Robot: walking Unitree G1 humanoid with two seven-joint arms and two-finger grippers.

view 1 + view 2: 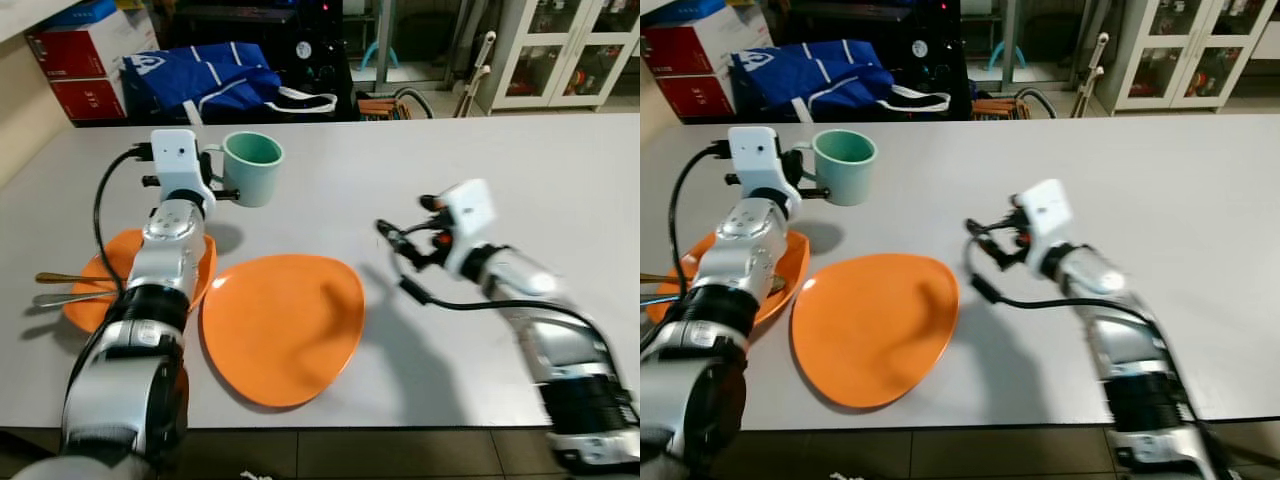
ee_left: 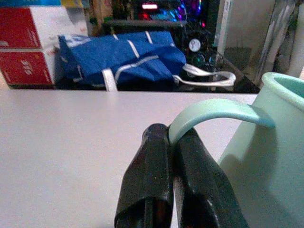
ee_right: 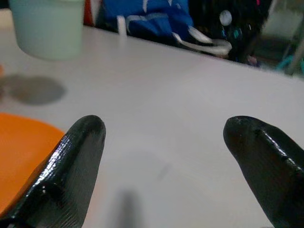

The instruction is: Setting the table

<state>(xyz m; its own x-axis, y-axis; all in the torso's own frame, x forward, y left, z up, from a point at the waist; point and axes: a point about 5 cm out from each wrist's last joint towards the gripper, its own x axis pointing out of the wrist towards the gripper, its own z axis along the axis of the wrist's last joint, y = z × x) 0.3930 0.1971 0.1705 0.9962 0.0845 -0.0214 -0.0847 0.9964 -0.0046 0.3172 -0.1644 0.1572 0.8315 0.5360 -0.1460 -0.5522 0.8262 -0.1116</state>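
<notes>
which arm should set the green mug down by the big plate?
Left. The left gripper is shut on the handle of the pale green mug, held above the white table beyond the large orange plate. The right gripper is open and holds nothing.

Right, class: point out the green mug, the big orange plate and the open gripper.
green mug (image 1: 252, 168), left eye view, its side wall.
big orange plate (image 1: 285, 325), left eye view, its middle.
right gripper (image 3: 164, 164), right wrist view, between its fingertips.
</notes>
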